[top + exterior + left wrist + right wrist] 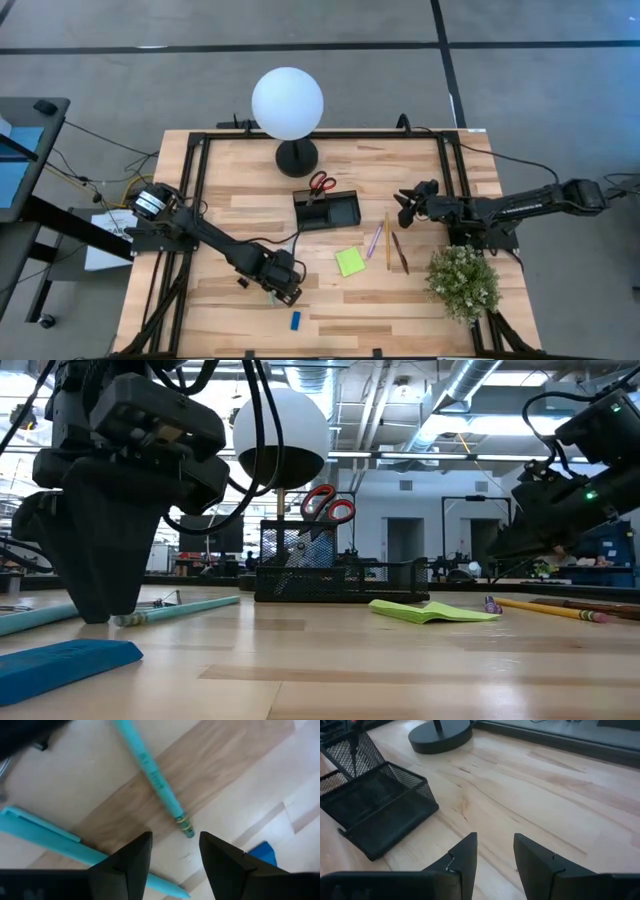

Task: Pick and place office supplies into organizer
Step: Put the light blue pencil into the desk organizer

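My left gripper (286,287) (175,851) is open, pointing down, low over the table's near-left part. A light-blue pencil and a light-blue pen lie flat there. One (154,779) ends just ahead of the fingertips; the other (60,842) runs under one finger, and I see no touch. A blue eraser (295,320) (65,665) lies nearer the near edge. The black mesh organizer (327,210) (380,815) holds red-handled scissors (322,183) (326,505) standing upright. The lime-green sticky pad (350,262), a purple pen (375,240) and two pencils (393,245) lie to its right. My right gripper (405,205) (495,851) hangs open, right of the organizer.
A white globe lamp (288,103) on a round black base (297,157) stands behind the organizer. A potted plant (463,280) sits near the table's right near corner. A small black clip (243,283) lies left of my left gripper. Black rails (200,170) frame the tabletop.
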Motion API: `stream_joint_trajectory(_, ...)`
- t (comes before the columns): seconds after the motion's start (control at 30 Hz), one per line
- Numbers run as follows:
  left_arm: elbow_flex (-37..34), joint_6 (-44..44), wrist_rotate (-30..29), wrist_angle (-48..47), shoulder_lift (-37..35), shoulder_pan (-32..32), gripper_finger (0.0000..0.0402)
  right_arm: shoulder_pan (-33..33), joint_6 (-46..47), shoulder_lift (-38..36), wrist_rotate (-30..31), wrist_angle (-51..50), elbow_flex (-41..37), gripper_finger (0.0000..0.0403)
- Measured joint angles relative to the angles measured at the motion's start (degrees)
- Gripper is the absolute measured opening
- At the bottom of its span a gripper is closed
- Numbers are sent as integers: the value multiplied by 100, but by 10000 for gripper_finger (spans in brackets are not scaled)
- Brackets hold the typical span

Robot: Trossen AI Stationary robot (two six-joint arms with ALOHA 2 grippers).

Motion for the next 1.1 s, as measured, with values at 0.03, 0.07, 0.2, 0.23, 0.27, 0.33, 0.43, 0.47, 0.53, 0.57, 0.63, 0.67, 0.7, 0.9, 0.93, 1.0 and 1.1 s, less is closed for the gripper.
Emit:
stream_joint_trajectory(0.03,2,-52,4,-41,-3,0,169,1,0,17,0,-8,-1,122)
stream_joint_trajectory(0.07,2,-103,6,-74,-3,0,169,2,0,44,1,-10,-2,122)
stream_joint_trajectory(0.2,2,-268,10,-87,4,69,169,0,99,128,2,77,-2,122)
stream_joint_trajectory(0.23,0,-286,12,-78,4,102,169,2,109,136,2,73,-2,122)
stream_joint_trajectory(0.27,-2,-279,14,-59,6,129,169,0,119,157,4,96,-2,122)
stream_joint_trajectory(0.33,-11,-194,62,-2,6,193,169,2,120,185,2,142,-2,122)
stream_joint_trajectory(0.43,108,-117,117,-120,40,284,169,2,119,195,2,235,-2,122)
stream_joint_trajectory(0.47,146,-116,115,-150,49,303,169,0,119,195,3,255,-2,122)
stream_joint_trajectory(0.53,196,-129,119,-188,54,353,169,0,118,195,3,303,-2,122)
stream_joint_trajectory(0.57,218,-161,122,-217,55,366,169,0,118,195,4,339,-2,122)
stream_joint_trajectory(0.63,243,-219,155,-246,57,379,169,2,118,195,4,357,-2,122)
stream_joint_trajectory(0.67,267,-252,194,-283,59,387,169,0,118,195,4,355,-2,122)
stream_joint_trajectory(0.7,291,-298,247,-321,61,403,169,0,115,195,4,355,-2,122)
stream_joint_trajectory(0.9,567,-564,180,-941,113,465,169,0,114,195,4,346,-2,122)
stream_joint_trajectory(0.93,579,-636,176,-978,113,485,169,0,114,195,4,353,-2,122)
stream_joint_trajectory(1.0,584,-729,186,-1006,111,525,169,2,114,195,4,358,-2,122)
stream_joint_trajectory(1.1,590,-734,202,-1233,110,574,169,2,107,195,4,349,-2,122)
